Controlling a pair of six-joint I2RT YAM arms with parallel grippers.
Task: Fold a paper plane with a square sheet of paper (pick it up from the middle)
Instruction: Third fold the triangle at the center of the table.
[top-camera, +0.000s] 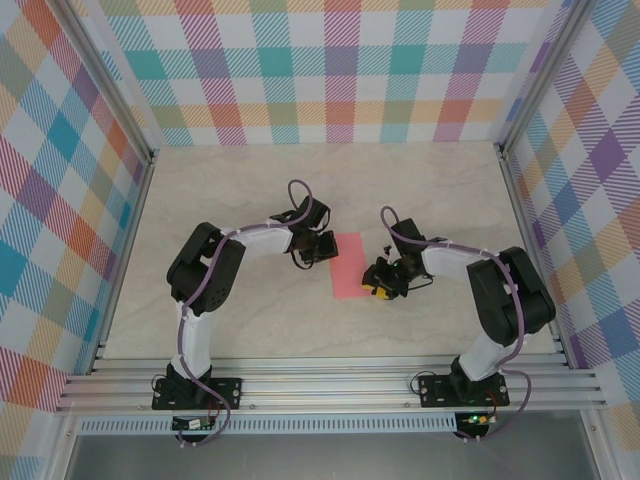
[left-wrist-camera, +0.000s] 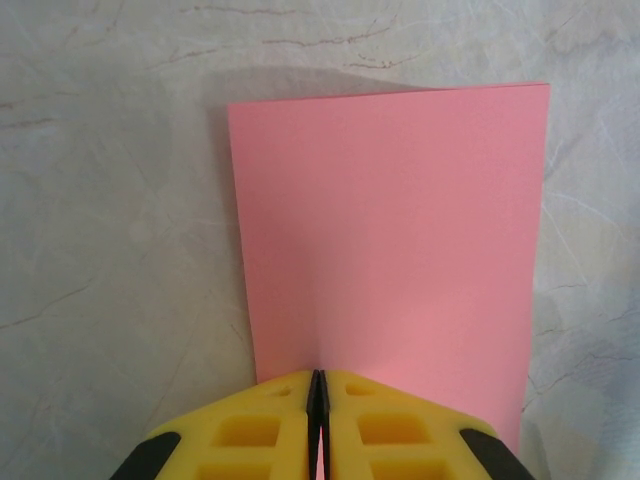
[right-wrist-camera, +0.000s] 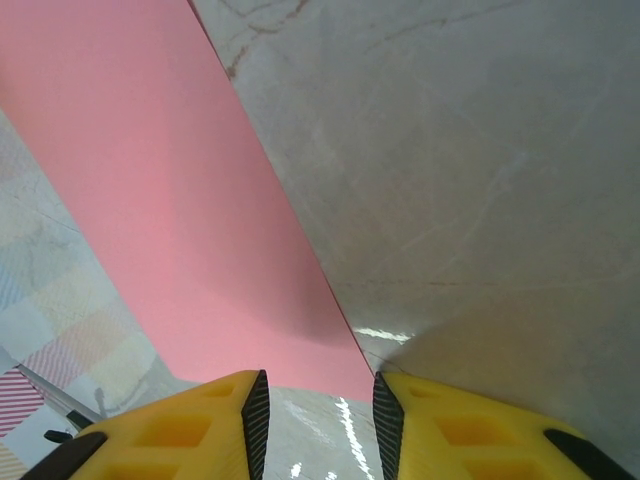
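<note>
Item: square sheet of paper (left-wrist-camera: 390, 230), salmon-pink, plain, no marks.
Shape: from top cam looks rectangular, longer than wide; folded or not, can't tell.
Surface: smooth, w/ faint shaded dip running fwd from left gripper's tips.
Place vs left gripper (left-wrist-camera: 317, 385): under its closed tips, sheet stretches straight ahead.
Place vs right gripper (right-wrist-camera: 313, 385): long edge runs diag., corner ends just ahead of gap betw. its parted fingers.

The square sheet of paper (left-wrist-camera: 390, 230) looks matt and smooth, the marble-patterned table (left-wrist-camera: 110, 250) glossy.
</note>
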